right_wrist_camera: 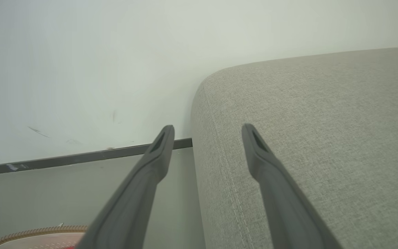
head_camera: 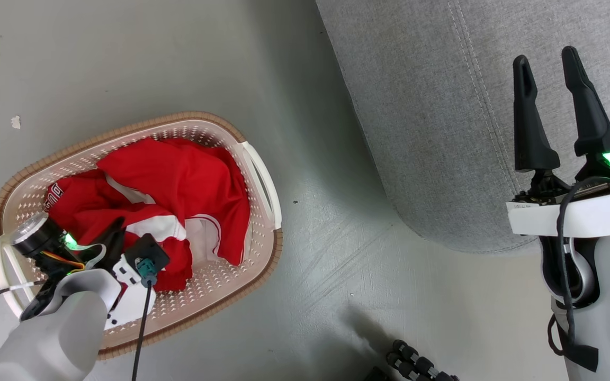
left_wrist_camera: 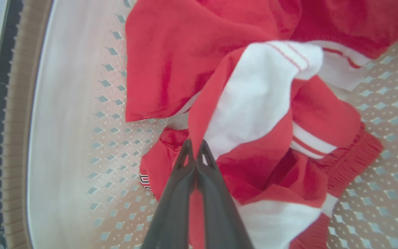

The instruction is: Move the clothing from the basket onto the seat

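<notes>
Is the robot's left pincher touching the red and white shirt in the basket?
Touching. The left wrist view shows the left gripper shut on a fold of the crumpled red and white fabric garment, red cloth pinched inside.

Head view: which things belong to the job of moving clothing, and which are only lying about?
Job: red and white garment; cream-white perforated plastic basket with brown rim; large grey fabric seat; left gripper, shut on the garment.
Lying about: small white scrap on the floor; black ribbed object at the bottom edge.

left fingers (left_wrist_camera: pixel 176 193) pressed together, seemingly tilted downward; right fingers (head_camera: pixel 530 132) spread wide, pointing forward.
</notes>
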### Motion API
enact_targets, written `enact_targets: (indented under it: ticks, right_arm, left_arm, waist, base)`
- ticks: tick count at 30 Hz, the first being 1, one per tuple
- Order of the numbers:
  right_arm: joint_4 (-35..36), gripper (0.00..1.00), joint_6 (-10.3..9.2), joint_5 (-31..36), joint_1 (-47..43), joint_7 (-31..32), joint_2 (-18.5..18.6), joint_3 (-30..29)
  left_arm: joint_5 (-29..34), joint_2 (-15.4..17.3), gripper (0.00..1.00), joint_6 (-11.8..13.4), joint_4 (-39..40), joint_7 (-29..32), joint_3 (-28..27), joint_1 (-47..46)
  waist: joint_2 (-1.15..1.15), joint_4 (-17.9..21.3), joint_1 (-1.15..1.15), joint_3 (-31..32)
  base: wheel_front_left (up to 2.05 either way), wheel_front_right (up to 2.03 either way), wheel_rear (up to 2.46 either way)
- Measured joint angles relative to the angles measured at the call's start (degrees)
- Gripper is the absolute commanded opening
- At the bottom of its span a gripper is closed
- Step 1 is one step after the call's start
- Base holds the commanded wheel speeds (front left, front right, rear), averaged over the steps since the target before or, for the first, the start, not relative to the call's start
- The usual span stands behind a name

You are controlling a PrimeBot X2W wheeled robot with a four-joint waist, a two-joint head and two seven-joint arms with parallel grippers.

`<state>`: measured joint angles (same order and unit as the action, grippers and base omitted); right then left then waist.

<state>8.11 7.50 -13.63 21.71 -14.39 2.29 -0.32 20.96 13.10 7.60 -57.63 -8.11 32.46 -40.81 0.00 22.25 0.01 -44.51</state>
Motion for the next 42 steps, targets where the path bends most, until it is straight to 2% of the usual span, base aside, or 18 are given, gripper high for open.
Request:
enact_targets:
  ticks: [7, 12, 23, 33, 42]
  right_arm:
    - [-0.48, 1.00, 0.00, -0.35, 0.66, 0.00, 0.00, -0.34]
    - [-0.80, 1.00, 0.00, -0.49, 1.30, -0.07, 0.01, -0.26]
    - [-4.90, 1.00, -0.01, 0.21, 0.99, -0.10, 0.05, 1.77]
    - [-7.58, 1.00, 0.00, 3.15, 0.90, -0.24, 0.08, 3.69]
    - [-9.92, 1.00, 0.00, 4.67, 1.26, -0.24, 0.18, 4.67]
  left_arm:
    - [-0.26, -1.74, 0.00, 0.92, 1.35, -3.59, 0.09, -0.01]
    - [-1.41, -1.82, 0.00, 1.86, 3.80, -5.61, -0.19, 0.36]
    - [-7.88, -3.33, 0.00, 4.11, 13.06, -6.34, -3.66, 4.06]
    - [-11.47, -3.26, 0.00, 5.54, 30.78, -6.34, -4.54, 5.57]
    - [-15.00, -0.22, 0.00, 6.89, 44.44, -6.35, -6.78, 10.07]
  waist:
    - [0.00, -0.61, 0.00, 0.98]
    - [0.00, -1.35, 0.00, 2.07]
    - [0.00, -3.71, 0.00, 5.52]
    - [0.00, -6.36, 0.00, 9.40]
    - [0.00, -9.20, 0.00, 14.15]
  base:
    - [0.00, 0.00, 0.00]
    - [0.00, 0.00, 0.00]
    - [0.00, 0.00, 0.00]
    - [0.00, 0.00, 0.00]
    - [0.00, 0.00, 0.00]
